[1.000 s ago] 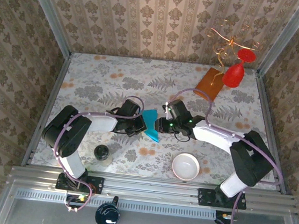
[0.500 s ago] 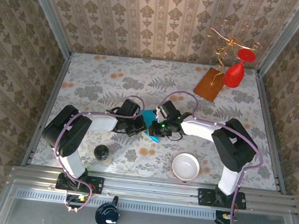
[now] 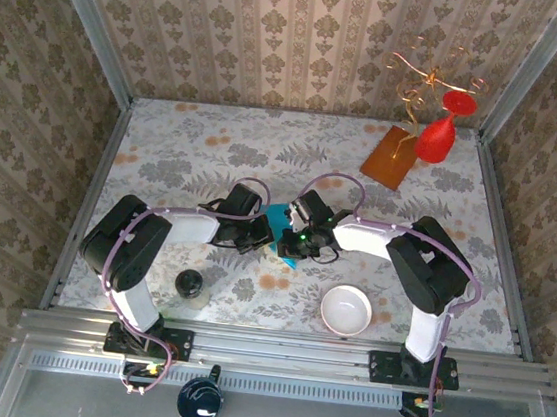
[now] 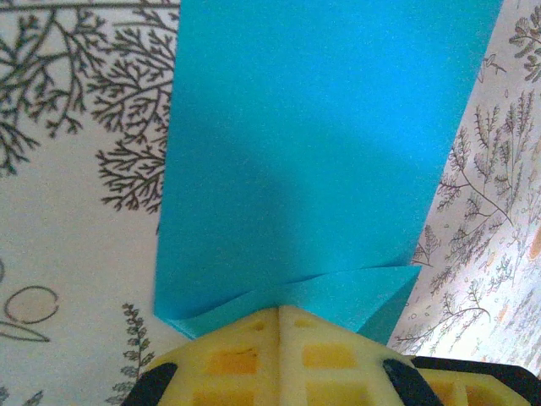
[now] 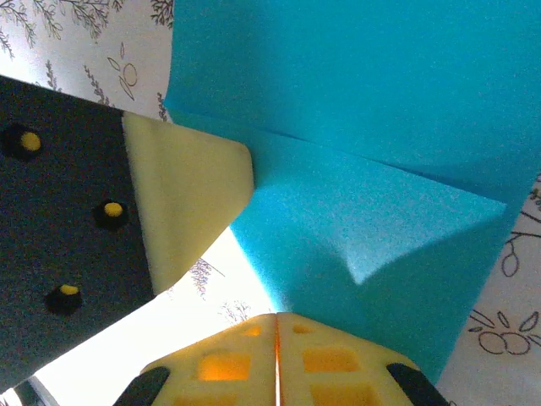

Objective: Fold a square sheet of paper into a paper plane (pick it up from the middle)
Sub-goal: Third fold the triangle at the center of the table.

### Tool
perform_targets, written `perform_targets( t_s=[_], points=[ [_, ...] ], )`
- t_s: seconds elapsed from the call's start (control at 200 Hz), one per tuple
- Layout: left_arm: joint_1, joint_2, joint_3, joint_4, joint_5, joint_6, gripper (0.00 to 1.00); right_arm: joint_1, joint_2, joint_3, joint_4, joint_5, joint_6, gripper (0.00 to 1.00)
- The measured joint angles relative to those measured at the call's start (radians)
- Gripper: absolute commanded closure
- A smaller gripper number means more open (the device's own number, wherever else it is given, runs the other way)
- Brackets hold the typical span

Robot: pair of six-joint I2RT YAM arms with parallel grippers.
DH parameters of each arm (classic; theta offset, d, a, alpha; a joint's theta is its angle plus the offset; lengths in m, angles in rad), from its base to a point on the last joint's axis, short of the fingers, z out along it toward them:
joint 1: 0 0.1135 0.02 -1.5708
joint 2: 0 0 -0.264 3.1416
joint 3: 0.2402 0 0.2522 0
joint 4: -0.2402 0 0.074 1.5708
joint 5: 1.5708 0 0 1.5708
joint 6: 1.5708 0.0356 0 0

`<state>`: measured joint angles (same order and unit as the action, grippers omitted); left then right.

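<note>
Holding the fold true is the job here, as I judge it. The left end effector [image 4: 279,317] has its yellow tips pressed together on the near edge of the square sheet of paper [image 4: 321,152], which runs straight ahead of those tips as a narrowed teal strip over the counter [image 4: 68,169]. A small folded flap lies across the strip just in front of the tips.

The right end effector [image 5: 276,321] is likewise clamped on the teal paper, gripping it from the opposite side. The sheet spreads ahead and to the right of its tips. One pale pad [image 5: 186,194] of the left end effector sits just to the left of them, touching the paper's edge.

With both grips so near each other, any pull apart could tear or skew the thin sheet. Move the two together, and let only one lead. Before pressing a crease, check that the flap's edge lines up with the strip's long edge. Whether the paper rests on the counter or hangs just above it cannot be told.
</note>
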<state>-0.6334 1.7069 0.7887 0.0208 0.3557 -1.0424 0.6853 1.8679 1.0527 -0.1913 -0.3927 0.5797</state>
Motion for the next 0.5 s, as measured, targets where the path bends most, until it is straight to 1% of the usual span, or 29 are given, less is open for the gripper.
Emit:
perform_targets(
  t_s=[0.5],
  points=[
    [0.0,0.0,0.017,-0.036,0.014,0.024,0.92,0.0,0.013,0.0,-0.001,0.006,0.0,0.9]
  ],
)
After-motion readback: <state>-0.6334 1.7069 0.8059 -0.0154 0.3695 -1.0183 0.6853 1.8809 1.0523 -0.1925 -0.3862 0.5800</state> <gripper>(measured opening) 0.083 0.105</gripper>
